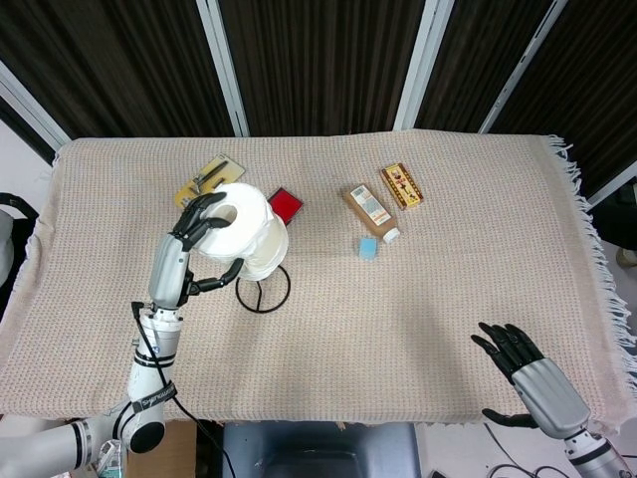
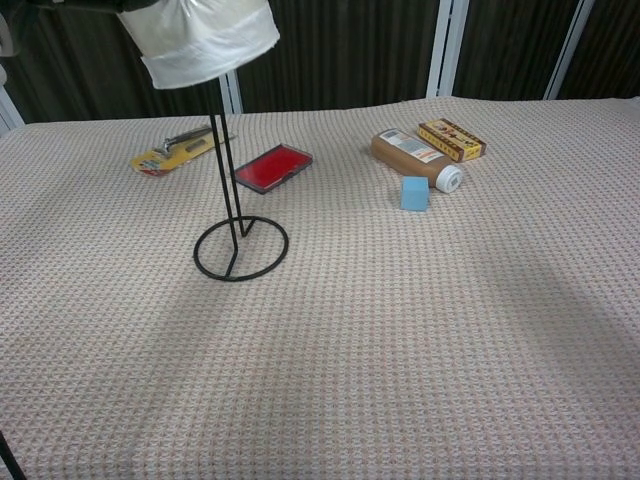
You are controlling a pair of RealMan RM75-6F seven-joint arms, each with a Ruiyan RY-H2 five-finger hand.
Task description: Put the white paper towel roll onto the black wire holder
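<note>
Left hand (image 1: 204,234) raised above the table at about 9 o'clock from the table's middle, dark fingers (image 1: 202,209) wrapped over the top of the white paper towel roll (image 1: 247,227), thumb curled beneath its near side. Left forearm slanting up from the near-left edge, silver and grey, cable trailing along the lower segment. Right hand (image 1: 530,370) low at about 5 o'clock, near the front-right edge, palm down, dark fingers (image 1: 506,341) spread apart toward 11 o'clock, holding nothing. Right wrist running off the bottom corner
</note>
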